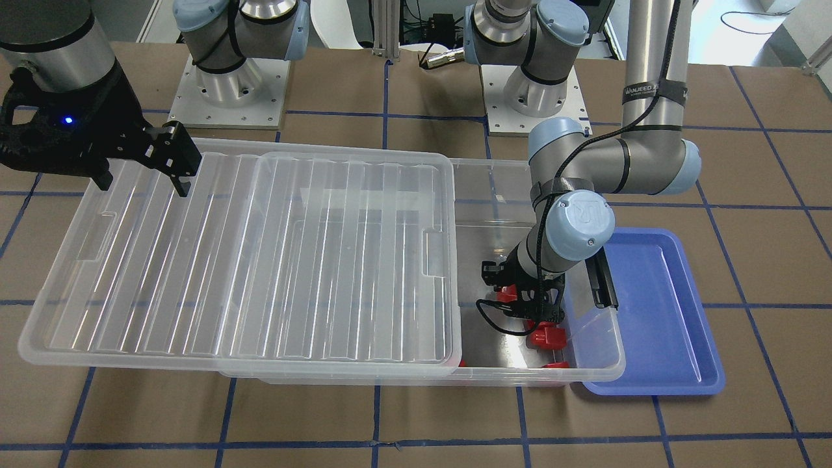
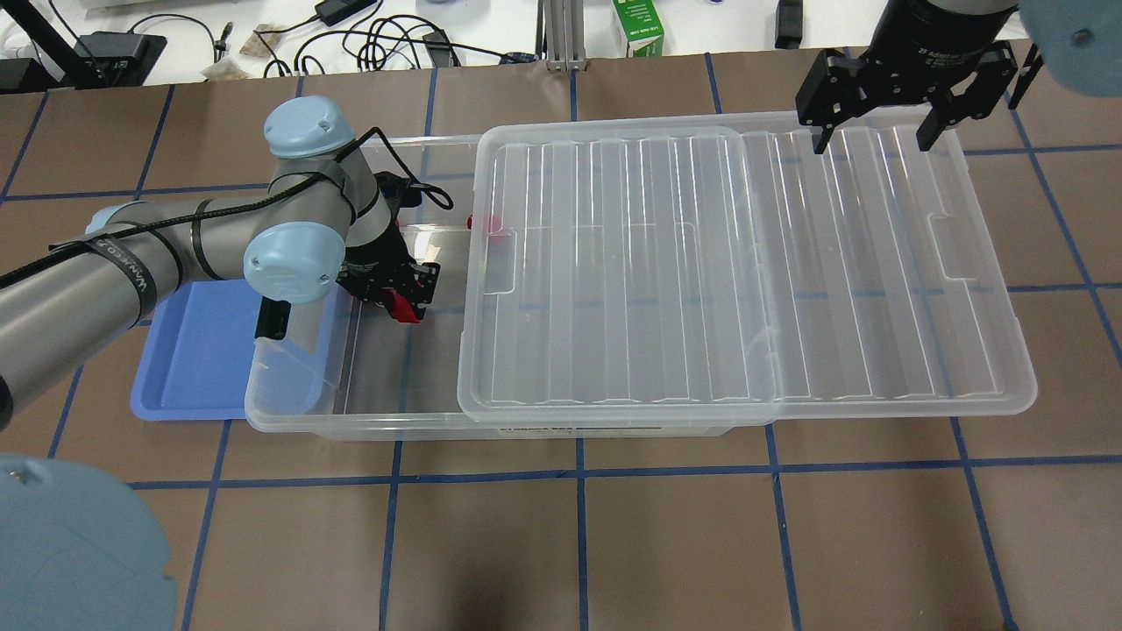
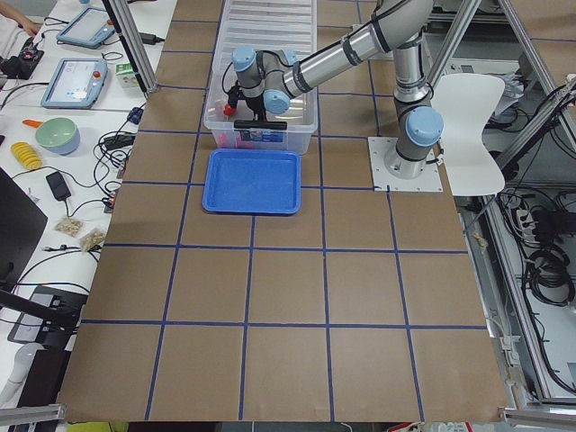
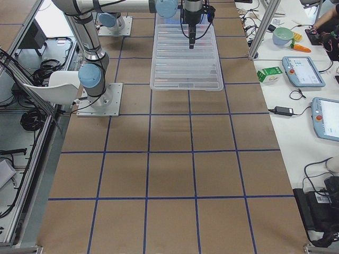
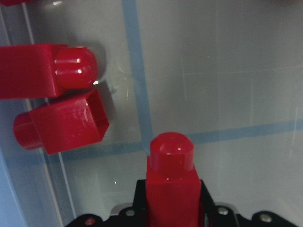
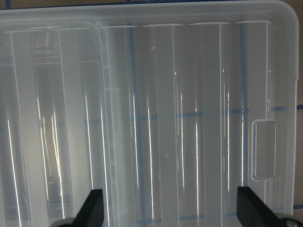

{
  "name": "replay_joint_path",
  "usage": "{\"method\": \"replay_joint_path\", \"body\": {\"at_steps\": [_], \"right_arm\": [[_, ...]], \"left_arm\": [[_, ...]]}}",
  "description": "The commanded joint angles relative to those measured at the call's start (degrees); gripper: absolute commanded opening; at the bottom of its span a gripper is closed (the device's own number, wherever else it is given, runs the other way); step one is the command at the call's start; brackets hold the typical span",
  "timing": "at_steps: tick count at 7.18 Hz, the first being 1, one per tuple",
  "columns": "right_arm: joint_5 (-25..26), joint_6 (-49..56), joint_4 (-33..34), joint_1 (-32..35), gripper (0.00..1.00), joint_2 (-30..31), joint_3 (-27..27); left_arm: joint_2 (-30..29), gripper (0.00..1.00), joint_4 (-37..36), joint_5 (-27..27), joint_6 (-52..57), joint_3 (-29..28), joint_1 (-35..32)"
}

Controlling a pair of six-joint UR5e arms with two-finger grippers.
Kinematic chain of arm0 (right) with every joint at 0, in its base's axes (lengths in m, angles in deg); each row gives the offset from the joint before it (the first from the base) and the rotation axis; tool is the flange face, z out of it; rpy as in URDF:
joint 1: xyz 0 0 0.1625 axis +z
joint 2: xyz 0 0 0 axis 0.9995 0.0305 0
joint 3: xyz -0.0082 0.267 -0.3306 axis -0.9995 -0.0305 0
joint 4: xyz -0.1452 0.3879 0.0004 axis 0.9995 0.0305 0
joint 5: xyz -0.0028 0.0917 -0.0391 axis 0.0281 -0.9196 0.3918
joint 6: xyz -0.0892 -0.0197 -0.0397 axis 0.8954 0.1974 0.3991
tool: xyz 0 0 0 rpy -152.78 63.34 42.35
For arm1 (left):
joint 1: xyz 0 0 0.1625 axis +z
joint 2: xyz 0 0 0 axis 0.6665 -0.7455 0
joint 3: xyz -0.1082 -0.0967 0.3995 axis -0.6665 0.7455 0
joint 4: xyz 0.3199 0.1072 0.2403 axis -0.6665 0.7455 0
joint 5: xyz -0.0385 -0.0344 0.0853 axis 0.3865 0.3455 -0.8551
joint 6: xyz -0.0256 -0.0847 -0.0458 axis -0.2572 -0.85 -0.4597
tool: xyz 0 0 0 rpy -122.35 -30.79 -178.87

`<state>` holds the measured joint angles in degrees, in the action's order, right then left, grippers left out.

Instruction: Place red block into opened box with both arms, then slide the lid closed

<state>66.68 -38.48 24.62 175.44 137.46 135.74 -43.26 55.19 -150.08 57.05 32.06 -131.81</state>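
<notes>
The clear box (image 2: 351,421) has its left end uncovered. The ribbed lid (image 2: 745,280) lies slid toward my right and overhangs the box's end. My left gripper (image 2: 405,302) reaches down into the uncovered end, shut on a red block (image 5: 169,184) held stub outward just above the floor. Two more red blocks (image 5: 61,123) lie on the box floor beside it. My right gripper (image 2: 885,131) hovers open over the lid's far right corner, its fingertips (image 6: 94,201) spread wide above the lid (image 6: 165,118) with nothing between them.
A blue tray (image 2: 193,350) sits against the box's left end, partly under my left arm. The box's black handle (image 1: 601,279) stands at that end. Cables, a green carton (image 2: 638,26) and gear lie on the bench beyond the table.
</notes>
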Motion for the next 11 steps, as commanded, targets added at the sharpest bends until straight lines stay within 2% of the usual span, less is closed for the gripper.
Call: {"method": "replay_joint_path", "body": {"at_steps": [1,4,6,9,10,11], "right_arm": [[0.07,0.07,0.0,0.0,1.0,0.0,-0.06],[0.16,0.07,0.0,0.0,1.0,0.0,-0.06],[0.07,0.24,0.0,-0.52,1.0,0.0,-0.33],[-0.01,5.75,-1.31,-3.85,1.0,0.0,-2.34],[0.33,9.96,-2.88,-6.83,1.0,0.52,-2.44],[0.6,15.74,-4.47,-10.68,1.0,1.22,-2.52]], "left_arm": [[-0.34,1.0,-0.13,-0.1,-0.13,-0.01,0.01],[1.41,1.0,0.92,-0.45,0.13,-1.5,0.36],[3.86,1.0,6.26,-0.63,0.04,-5.69,0.36],[10.53,1.0,26.42,-0.8,0.04,-18.24,0.19],[12.82,1.0,31.55,-1.41,0.04,-21.07,0.54],[14.93,1.0,33.95,-1.42,0.13,-21.53,0.45]]}}
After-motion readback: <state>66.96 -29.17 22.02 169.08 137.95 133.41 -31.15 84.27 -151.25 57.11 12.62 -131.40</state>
